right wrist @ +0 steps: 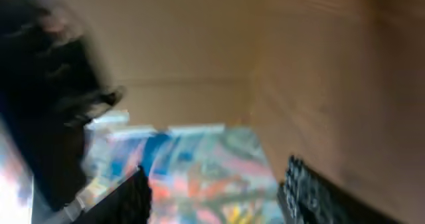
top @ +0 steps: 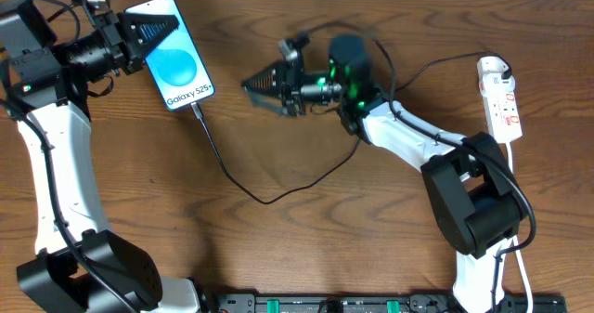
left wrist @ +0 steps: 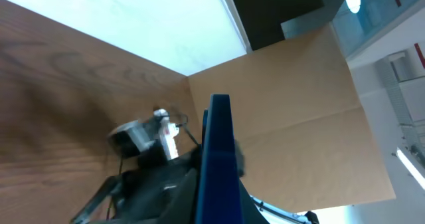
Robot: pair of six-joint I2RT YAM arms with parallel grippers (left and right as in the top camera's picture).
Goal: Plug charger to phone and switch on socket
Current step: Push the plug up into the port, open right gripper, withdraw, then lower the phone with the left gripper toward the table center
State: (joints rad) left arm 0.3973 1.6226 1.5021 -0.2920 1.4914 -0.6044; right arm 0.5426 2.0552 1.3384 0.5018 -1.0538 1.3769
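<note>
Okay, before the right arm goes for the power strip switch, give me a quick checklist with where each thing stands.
1. Charger tip meets the phone at its bottom edge: ok.
2. Left gripper shut on the phone: ok.
3. Right gripper open and empty: ok.
4. Charger's far end reaches the socket: ok.
5. Socket switch position: cannot tell.
</note>
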